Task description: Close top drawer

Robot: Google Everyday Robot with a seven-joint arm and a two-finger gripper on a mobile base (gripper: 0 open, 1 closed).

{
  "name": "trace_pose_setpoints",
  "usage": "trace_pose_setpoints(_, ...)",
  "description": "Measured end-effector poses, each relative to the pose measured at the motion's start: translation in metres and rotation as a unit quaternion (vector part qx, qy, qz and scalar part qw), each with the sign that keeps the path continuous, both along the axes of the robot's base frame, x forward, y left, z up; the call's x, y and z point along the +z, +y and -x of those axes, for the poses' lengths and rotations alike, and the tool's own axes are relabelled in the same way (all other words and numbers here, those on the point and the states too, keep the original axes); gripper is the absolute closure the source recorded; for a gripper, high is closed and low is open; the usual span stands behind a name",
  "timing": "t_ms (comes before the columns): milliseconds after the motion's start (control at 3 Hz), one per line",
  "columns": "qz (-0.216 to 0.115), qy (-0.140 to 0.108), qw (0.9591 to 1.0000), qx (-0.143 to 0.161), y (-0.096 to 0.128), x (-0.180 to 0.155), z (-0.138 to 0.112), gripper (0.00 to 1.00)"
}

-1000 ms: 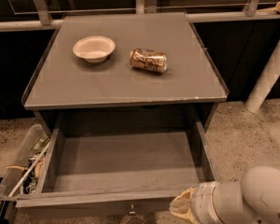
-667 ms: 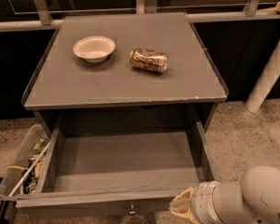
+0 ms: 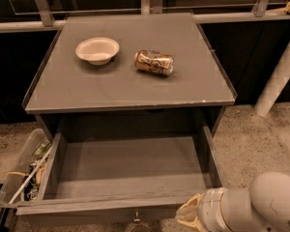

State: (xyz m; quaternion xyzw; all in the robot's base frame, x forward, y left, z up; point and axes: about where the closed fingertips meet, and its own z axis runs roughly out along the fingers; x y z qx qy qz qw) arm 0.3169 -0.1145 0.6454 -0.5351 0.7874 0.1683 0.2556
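Grey top drawer (image 3: 130, 166) stands open, plain inside; gripper (image 3: 189, 215), grip unclear, at its front's right end.

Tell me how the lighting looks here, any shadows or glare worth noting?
Camera view: warm overhead light, with a soft sheen on the cabinet top; its overhang shades the back of the open top drawer; small highlights on the can; the background is dark; the gripper, low at the bottom right by the drawer front, is brightly lit.
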Motion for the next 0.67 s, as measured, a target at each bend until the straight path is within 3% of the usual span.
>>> trace_pose_setpoints(333,0.0,0.0,1.0,0.0,0.0001,0.0003,-0.0001,0.13)
trace_pose_setpoints(667,-0.007,-0.011,0.9999,0.007,0.0048,0.0026,-0.0089,0.0)
